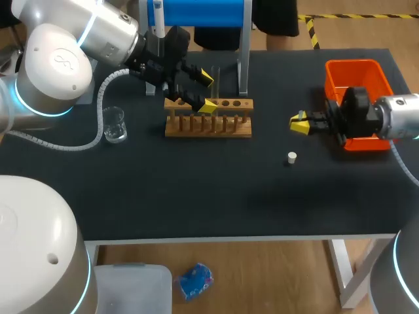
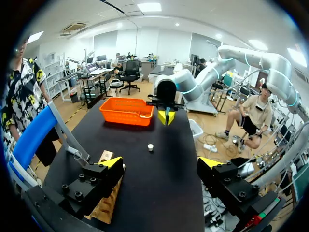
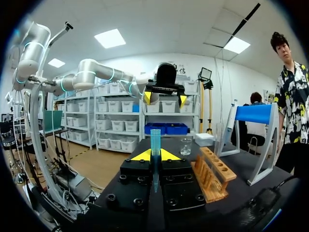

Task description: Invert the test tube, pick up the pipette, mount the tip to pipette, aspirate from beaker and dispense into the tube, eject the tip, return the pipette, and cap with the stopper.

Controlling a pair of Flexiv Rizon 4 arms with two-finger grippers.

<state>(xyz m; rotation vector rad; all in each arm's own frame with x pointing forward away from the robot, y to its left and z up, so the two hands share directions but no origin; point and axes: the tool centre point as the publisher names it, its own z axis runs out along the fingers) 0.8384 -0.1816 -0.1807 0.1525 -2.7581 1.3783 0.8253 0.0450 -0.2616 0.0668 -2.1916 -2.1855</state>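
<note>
A clear test tube (image 1: 215, 80) stands in the wooden rack (image 1: 208, 119) at the table's back middle. My left gripper (image 1: 208, 93) is open just left of the tube, one yellow fingertip behind the rack and one over it. In the left wrist view the left gripper (image 2: 161, 163) has nothing between its fingers, and the rack (image 2: 104, 212) lies under one of them. My right gripper (image 1: 300, 123) is shut on a blue pipette tip (image 3: 155, 142), whose wide end pokes out past the right gripper (image 3: 155, 155). A white stopper (image 1: 292, 157) lies on the table. The pipette (image 1: 158, 19) hangs on its blue stand (image 1: 203, 13).
A glass beaker (image 1: 114, 124) stands left of the rack. An orange bin (image 1: 357, 78) sits at the back right, behind my right wrist. The dark tabletop (image 1: 196, 190) stretches bare toward the front edge.
</note>
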